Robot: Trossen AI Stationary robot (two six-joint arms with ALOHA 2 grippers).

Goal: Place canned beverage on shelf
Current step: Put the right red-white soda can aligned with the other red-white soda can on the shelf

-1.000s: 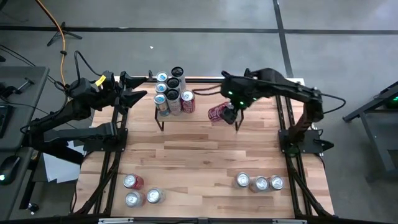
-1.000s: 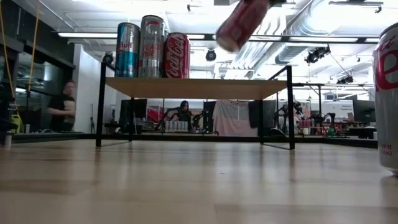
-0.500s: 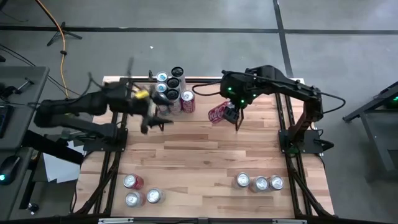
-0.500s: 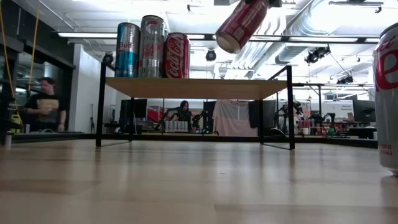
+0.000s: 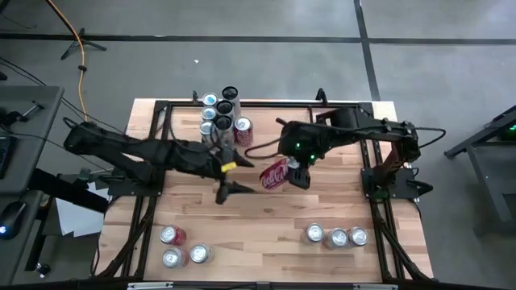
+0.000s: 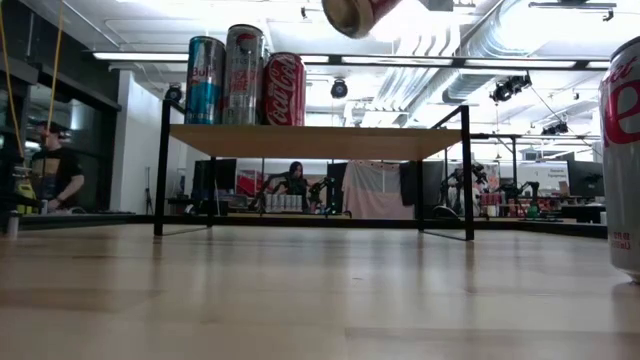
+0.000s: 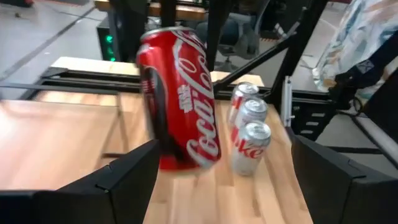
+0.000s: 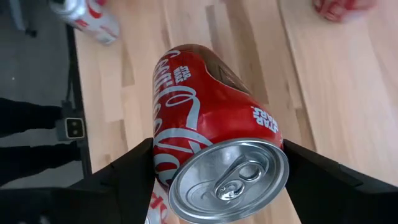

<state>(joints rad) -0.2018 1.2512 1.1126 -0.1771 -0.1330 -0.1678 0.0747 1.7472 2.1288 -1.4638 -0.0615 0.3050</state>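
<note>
Can [image 8: 214,143] in right gripper [image 8: 217,180]; low view: tilted.

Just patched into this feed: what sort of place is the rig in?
Probably a robotics lab or workshop: exposed ceiling ducts, more robot arms on benches behind the shelf, and a concrete floor round the table.

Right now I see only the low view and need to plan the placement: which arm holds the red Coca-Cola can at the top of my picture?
Observer: The right tool grips the red Coca-Cola can by its sides, tilted.
Operator: Where is the left arm?
Observer: It is stretched across the table. The left tool is open beside the can, not touching it.
Operator: Does the shelf hold more than the three cans I see?
Observer: Yes. The wood-topped, black-legged shelf has more cans standing behind those three.
</note>
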